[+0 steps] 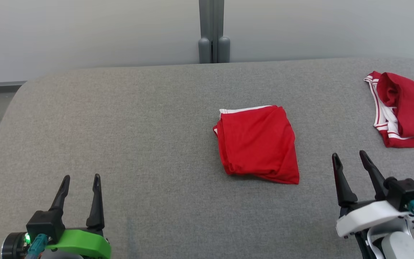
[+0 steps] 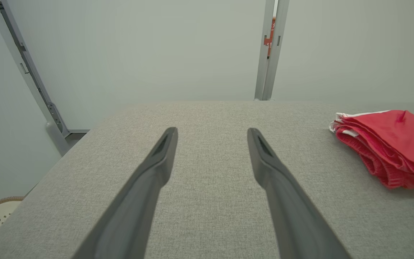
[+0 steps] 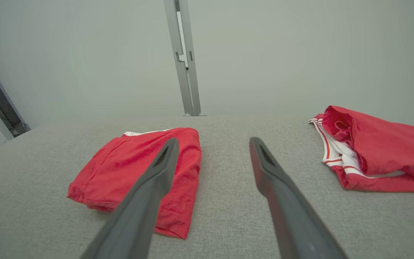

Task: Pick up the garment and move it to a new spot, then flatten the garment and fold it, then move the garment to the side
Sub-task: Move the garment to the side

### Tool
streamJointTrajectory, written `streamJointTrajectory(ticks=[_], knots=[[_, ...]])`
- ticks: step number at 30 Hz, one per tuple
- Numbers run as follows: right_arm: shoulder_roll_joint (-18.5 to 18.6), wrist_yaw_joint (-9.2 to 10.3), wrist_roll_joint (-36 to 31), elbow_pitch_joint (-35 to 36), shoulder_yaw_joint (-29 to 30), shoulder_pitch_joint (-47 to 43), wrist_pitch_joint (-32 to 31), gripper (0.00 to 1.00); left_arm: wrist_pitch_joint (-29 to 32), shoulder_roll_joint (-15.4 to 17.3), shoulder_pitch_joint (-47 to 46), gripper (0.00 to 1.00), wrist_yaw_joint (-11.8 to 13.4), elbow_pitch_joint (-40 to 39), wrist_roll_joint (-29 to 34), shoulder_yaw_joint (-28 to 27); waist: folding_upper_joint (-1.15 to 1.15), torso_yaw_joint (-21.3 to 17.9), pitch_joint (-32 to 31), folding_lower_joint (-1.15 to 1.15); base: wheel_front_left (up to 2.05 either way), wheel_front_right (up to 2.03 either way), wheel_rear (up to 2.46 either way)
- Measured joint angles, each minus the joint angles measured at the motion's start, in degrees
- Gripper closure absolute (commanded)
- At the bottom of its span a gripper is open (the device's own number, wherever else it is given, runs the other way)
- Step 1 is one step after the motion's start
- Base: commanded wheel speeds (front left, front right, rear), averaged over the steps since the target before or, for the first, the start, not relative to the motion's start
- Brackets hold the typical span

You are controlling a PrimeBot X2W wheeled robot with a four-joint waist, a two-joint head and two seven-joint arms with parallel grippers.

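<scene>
A red garment lies folded into a compact rectangle near the middle of the grey table, a white band showing at its far edge. It also appears as the folded garment at the right of the left wrist view and the garment left of centre in the right wrist view. My left gripper hovers open at the lower left, far from the cloth. My right gripper is open at the lower right, a short way right of the garment. Both hold nothing.
A second red garment with white stripes lies bunched at the table's far right edge, seen also as the striped garment. A grey post stands behind the table against a pale wall. The table's left side drops off at a rounded corner.
</scene>
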State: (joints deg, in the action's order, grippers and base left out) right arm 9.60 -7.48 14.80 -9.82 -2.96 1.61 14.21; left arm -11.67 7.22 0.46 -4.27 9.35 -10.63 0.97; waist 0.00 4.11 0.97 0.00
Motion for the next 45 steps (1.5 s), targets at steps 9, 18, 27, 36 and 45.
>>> streamJointTrajectory(ticks=[9, 18, 27, 36, 45], knots=[[3.61, -0.01, -0.31, -6.79, -4.85, 13.64, -5.95, 0.0, -0.76, -0.76, -2.29, 0.0, 0.24, 0.79, -0.22, 1.58, 0.0, 1.1, 3.53, 0.0, 0.0, 0.0, 0.0], [5.58, -0.01, -0.13, -20.03, -9.77, 24.55, -8.69, 0.0, -2.1, -1.85, -6.74, 0.0, 0.21, 3.31, -0.35, 3.9, 0.0, 3.7, 8.11, 0.0, 0.0, 0.0, 0.0], [6.08, -0.01, 2.76, -33.2, -13.72, 30.31, -8.32, 0.0, -3.09, -2.78, -10.33, 0.0, -0.2, 6.25, -0.47, 5.54, 0.0, 6.85, 12.21, 0.0, 0.0, 0.0, 0.0], [4.05, 0.0, 8.23, -39.63, -15.93, 31.98, -8.09, 1.0, -3.27, -3.13, -11.07, 0.0, -0.18, 7.14, -0.59, 5.64, 0.0, 8.1, 13.53, 0.0, 0.0, 0.0, 0.0], [6.53, -0.12, 9.72, -40.1, -21.46, 35.97, -7.12, 1.0, -3.35, -3.53, -11.58, 0.0, -0.01, 5.56, -0.33, 5.55, 0.0, 6.54, 14.17, 0.0, 0.0, 0.0, 0.0]])
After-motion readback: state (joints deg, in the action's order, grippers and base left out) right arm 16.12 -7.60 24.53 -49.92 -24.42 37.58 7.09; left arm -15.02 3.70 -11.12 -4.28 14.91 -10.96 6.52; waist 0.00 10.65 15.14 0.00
